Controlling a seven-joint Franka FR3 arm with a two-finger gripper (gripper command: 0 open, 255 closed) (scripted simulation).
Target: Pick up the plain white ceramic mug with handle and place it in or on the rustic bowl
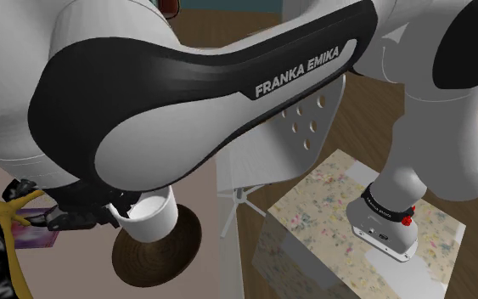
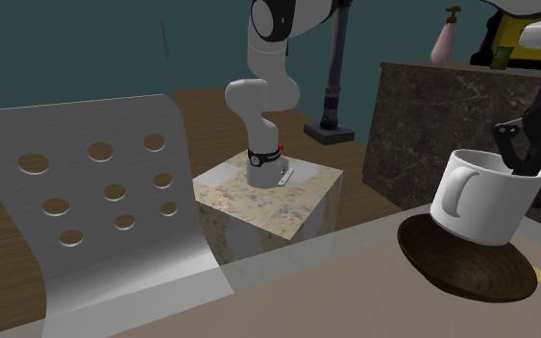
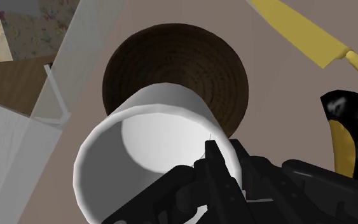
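- The gripper (image 2: 525,161) pinches the rim of the white mug (image 2: 478,200), one finger inside.
- The mug tilts over the dark brown bowl (image 2: 462,261); levelling and lowering it before release looks wise.

White capitals reading "FRANKA EMIKA" run along the black cover of the arm (image 1: 228,93) in the shoulder view. Tiny print on its base band (image 1: 384,206) is unreadable.

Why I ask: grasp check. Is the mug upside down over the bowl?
No: the white mug is mouth up, with the gripper clasping its rim.
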